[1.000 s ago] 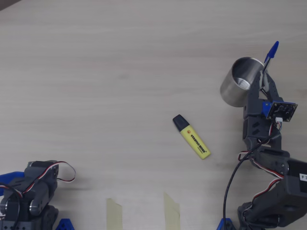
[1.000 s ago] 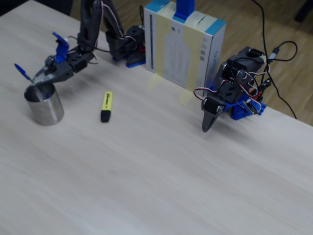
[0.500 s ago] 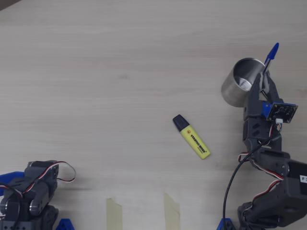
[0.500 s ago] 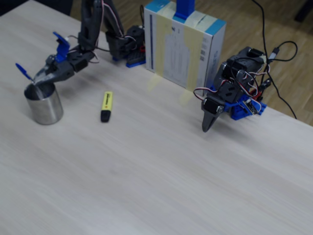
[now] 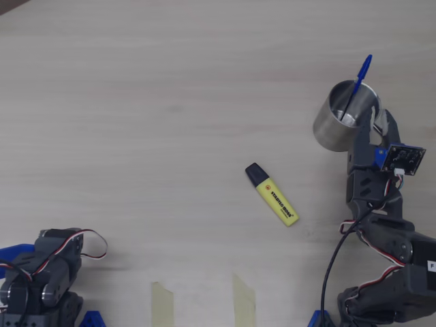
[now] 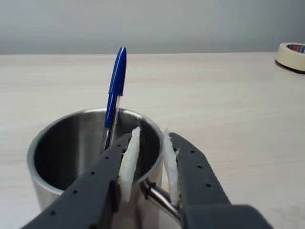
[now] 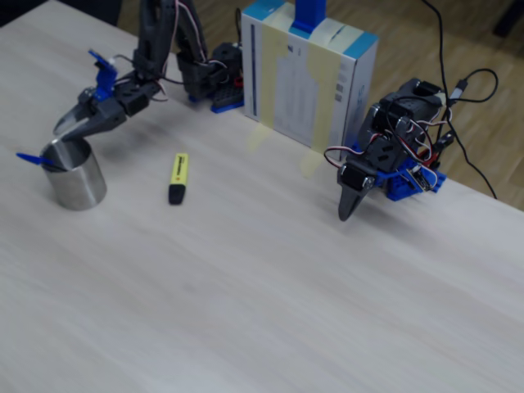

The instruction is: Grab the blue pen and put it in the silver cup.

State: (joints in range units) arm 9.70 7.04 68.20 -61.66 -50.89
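Observation:
The blue pen [image 5: 359,80] stands tilted inside the silver cup [image 5: 334,133], its blue cap sticking out over the far rim. In the wrist view the pen [image 6: 116,81] leans against the cup's [image 6: 57,152] back wall. My gripper [image 6: 151,131] hovers just over the near rim, above the cup's handle [image 6: 157,195]. Its jaws stand a little apart and hold nothing. In the fixed view the gripper [image 7: 64,127] sits over the cup [image 7: 78,184], with the pen [image 7: 33,160] poking out to the left.
A yellow highlighter [image 5: 272,195] with a black cap lies on the table left of the cup. A second arm [image 7: 385,172] rests folded beside a white and blue box [image 7: 307,74]. A tape roll [image 6: 291,55] lies far off at the right.

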